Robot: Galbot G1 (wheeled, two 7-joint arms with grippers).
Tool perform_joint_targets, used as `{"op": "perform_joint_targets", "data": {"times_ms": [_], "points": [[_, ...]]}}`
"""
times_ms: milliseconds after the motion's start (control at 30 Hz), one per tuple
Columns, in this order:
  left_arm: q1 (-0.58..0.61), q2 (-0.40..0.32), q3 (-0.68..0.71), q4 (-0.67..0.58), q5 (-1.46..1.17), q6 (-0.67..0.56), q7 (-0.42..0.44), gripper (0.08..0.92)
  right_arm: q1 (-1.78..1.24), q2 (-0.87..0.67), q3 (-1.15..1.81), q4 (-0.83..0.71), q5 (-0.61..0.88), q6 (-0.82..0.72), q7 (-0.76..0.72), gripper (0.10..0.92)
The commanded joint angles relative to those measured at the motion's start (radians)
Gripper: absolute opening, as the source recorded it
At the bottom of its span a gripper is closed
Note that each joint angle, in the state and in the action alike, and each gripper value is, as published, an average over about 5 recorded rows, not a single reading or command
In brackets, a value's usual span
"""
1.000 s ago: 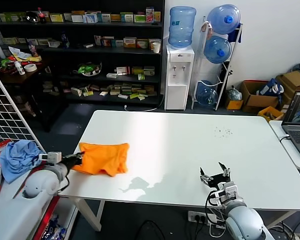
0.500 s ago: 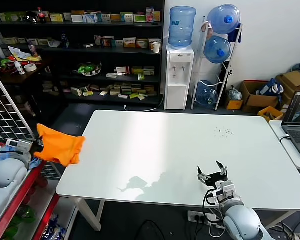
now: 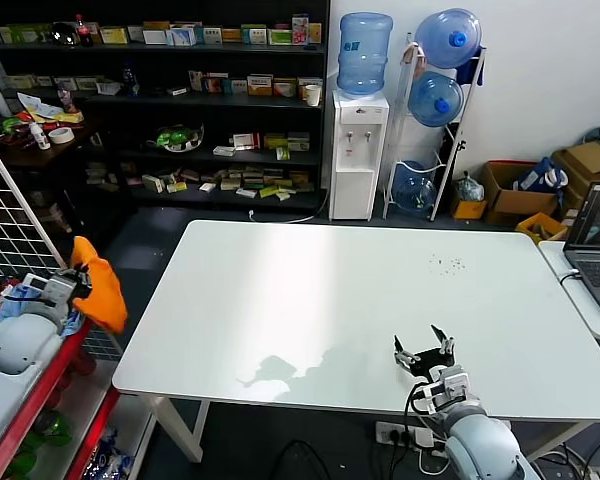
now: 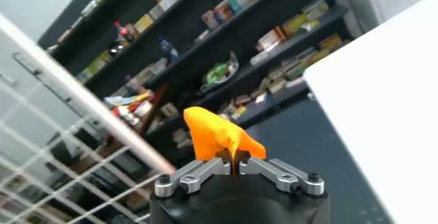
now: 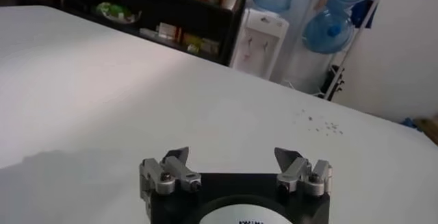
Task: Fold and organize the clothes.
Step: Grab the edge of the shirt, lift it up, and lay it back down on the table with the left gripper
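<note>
The left tool (image 3: 72,287) was out past the left edge of the white surface (image 3: 310,300), its fingers (image 4: 205,170) pinched tight on a fold of the orange T-shirt (image 3: 98,288). In the head view the shirt hung bunched from that grip, clear of the surface and in the air beside it, above the red-edged cart (image 3: 25,400) at the robot's left. A white wire grid panel (image 3: 10,220) stood just behind it. In the left wrist view only a crumpled peak of the T-shirt (image 4: 217,135) rose between the closed fingers, with the dark shelves (image 4: 226,33) behind; the lettering could not be made out, probably because it was folded inward. The right tool (image 3: 423,355) sat low over the near right part of the surface, its jaws spread wide and holding nothing. In the right wrist view its two fingertips (image 5: 176,155) stood well apart above the bare white top. Farther back a water dispenser (image 3: 358,150) stood against the wall, and a laptop (image 3: 598,245) sat on a separate desk at the right.
</note>
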Motion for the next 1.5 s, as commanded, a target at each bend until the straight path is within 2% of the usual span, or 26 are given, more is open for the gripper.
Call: {"op": "perform_joint_targets", "data": {"times_ms": [33,300,500,667,900,1100,1167,1333,1500], "points": [[0.013,-0.212,0.059,-0.111,-0.008,0.026,-0.029,0.123,-0.027,0.004,0.015,0.005,-0.011,0.000,0.001,0.823],[0.041,-0.332,0.128,-0.284,-0.130,0.090,-0.111,0.123,-0.045,0.000,0.036,0.010,-0.017,-0.002,0.001,0.823],[0.085,-0.432,0.193,-0.322,-0.173,0.097,-0.162,0.123,-0.059,-0.010,0.051,0.019,-0.018,-0.004,0.002,0.823],[0.094,-0.558,0.233,-0.274,-0.145,0.084,-0.182,0.123,-0.077,-0.016,0.067,0.024,-0.020,-0.001,0.001,0.823],[0.071,-0.817,0.288,-0.160,-0.081,0.045,-0.203,0.123,-0.096,-0.026,0.095,0.025,-0.022,0.005,0.002,0.823],[0.044,-1.003,0.329,-0.025,-0.028,-0.026,-0.210,0.123,-0.116,-0.038,0.133,0.016,-0.021,0.018,0.002,0.823],[0.030,-1.032,0.336,0.020,-0.017,-0.055,-0.209,0.123,-0.125,-0.044,0.146,0.017,-0.018,0.022,0.002,0.823],[0.003,-1.035,0.340,0.122,-0.026,-0.173,-0.217,0.123,-0.147,-0.050,0.169,0.021,-0.017,0.027,0.004,0.823],[0.002,-1.035,0.355,0.139,-0.093,-0.284,-0.195,0.141,-0.146,-0.045,0.168,0.022,-0.019,0.026,0.005,0.823]]}}
